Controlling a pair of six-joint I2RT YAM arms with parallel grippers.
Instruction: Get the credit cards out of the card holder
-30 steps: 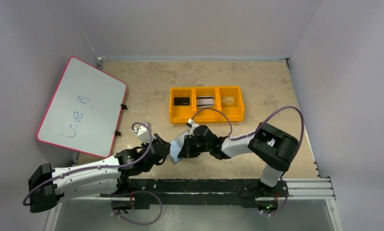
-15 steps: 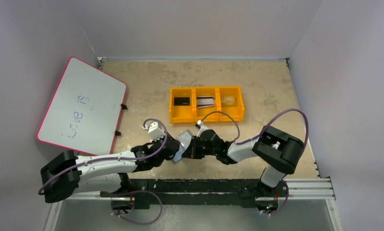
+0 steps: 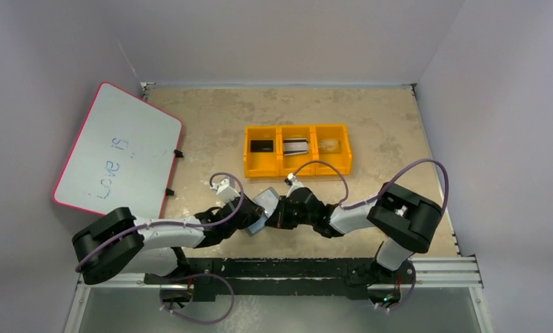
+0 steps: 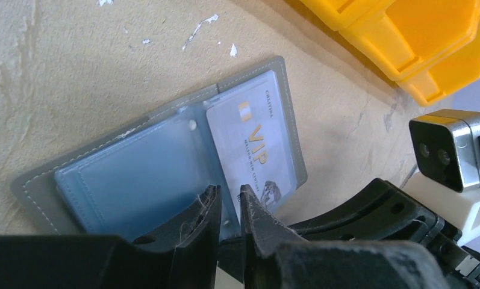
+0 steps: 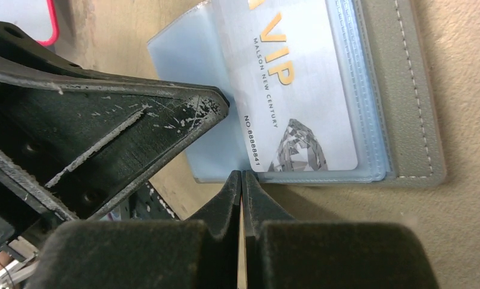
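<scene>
We meet at the card holder (image 4: 165, 150)
Our right hand (image 5: 242, 174) is shut; left hand (image 4: 230, 191) a slit apart, six o'clock edge (grip unclear).

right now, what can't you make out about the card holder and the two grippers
Right wrist: right gripper shut at the VIP card corner; pinching the card or only the card holder pocket, unclear.
Left wrist: left gripper hides the holder's near edge; the other frosted pocket blurs any contents.
Top view: both grippers cover most of the holder.
</scene>
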